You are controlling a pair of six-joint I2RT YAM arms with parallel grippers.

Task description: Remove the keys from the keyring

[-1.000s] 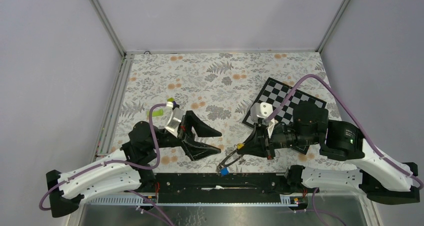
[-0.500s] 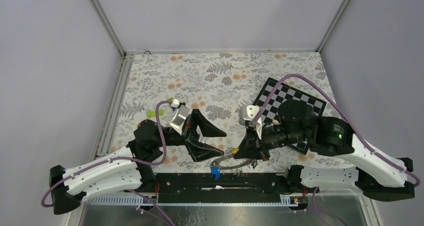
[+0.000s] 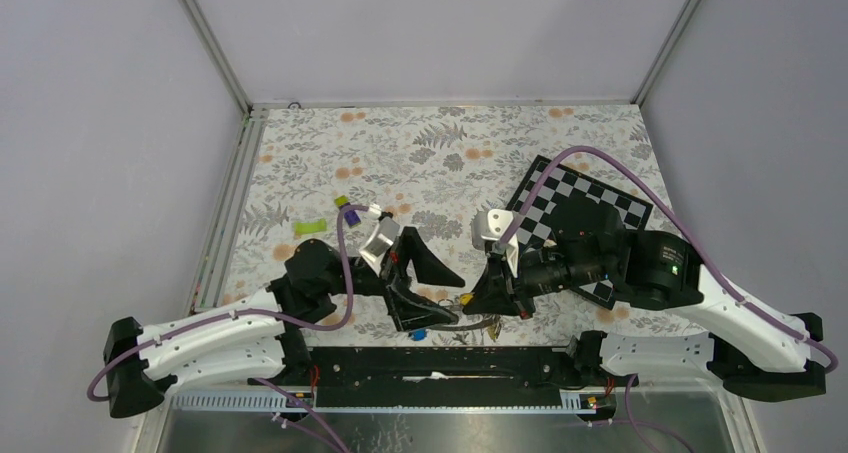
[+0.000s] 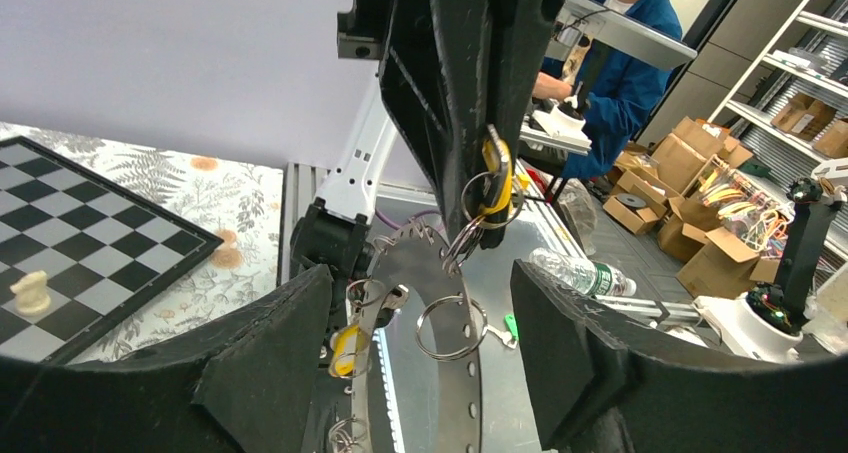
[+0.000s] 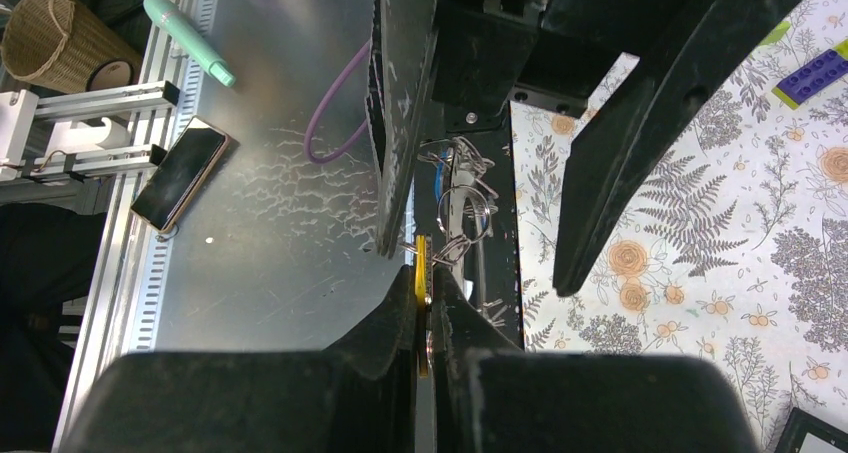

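Observation:
The keyring [image 4: 470, 378] is a flat grey band with holes, hanging between my two grippers near the table's front edge [image 3: 472, 325]. My right gripper [image 5: 425, 283] is shut on a yellow-headed key [image 5: 421, 273] whose split ring links to the keyring; it appears in the left wrist view [image 4: 492, 173]. My left gripper [image 4: 425, 303] is open, its fingers [image 4: 270, 353] on either side of the keyring and apart from it. Another yellow key [image 4: 345, 343] and loose split rings [image 4: 450, 325] hang from the band. A blue key [image 3: 419, 334] dangles below.
A chessboard [image 3: 590, 213] lies at the right under the right arm, a white chess piece [image 4: 30, 291] on it. A purple-and-green block [image 3: 345, 203] and a green block [image 3: 308, 226] lie left of centre. A black rail [image 3: 450, 363] runs along the near edge.
The left gripper opened wider and moved right until its fingers straddle the keyring. The right gripper moved left with the yellow key and keyring; the blue key swung left.

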